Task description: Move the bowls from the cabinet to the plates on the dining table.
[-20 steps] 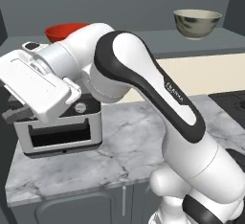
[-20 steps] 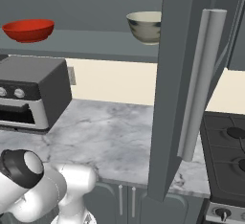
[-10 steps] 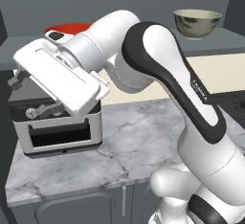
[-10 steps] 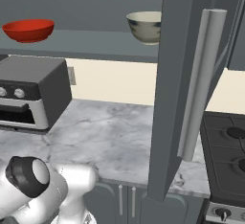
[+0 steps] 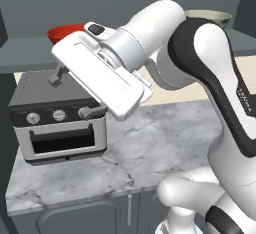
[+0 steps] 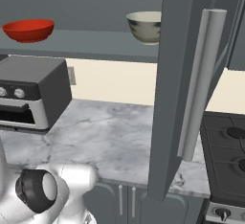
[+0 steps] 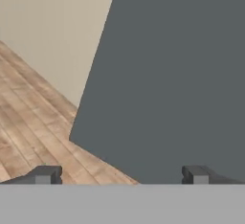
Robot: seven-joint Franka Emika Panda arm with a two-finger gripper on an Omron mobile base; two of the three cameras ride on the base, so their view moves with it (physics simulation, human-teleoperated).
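Note:
The red bowl (image 6: 28, 29) and the cream bowl (image 6: 145, 27) stand apart on the shelf of the open cabinet (image 6: 95, 43). Its dark grey door (image 6: 174, 98) with a long silver handle (image 6: 201, 84) swings out at the right. In the left base view the white hand covers part of the red bowl (image 5: 61, 32), and the arm hides most of the cream bowl (image 5: 210, 16). My gripper (image 5: 71, 95) is open and holds nothing; it hangs in front of the toaster oven, below and right of the red bowl. The open fingertips (image 7: 45, 174) face a dark grey panel. The plates and the dining table are out of view.
A toaster oven (image 5: 55, 123) sits on the marble counter (image 6: 110, 141) under the shelf. A stove (image 6: 229, 156) adjoins the counter at the right. The open cabinet door juts out over the counter's front edge. The hand view takes in wooden floor (image 7: 33, 127) and a beige wall (image 7: 52, 22).
The hand has swung up and to the right, from in front of the toaster oven toward shelf height. The gripper stays open. Both bowls are unmoved.

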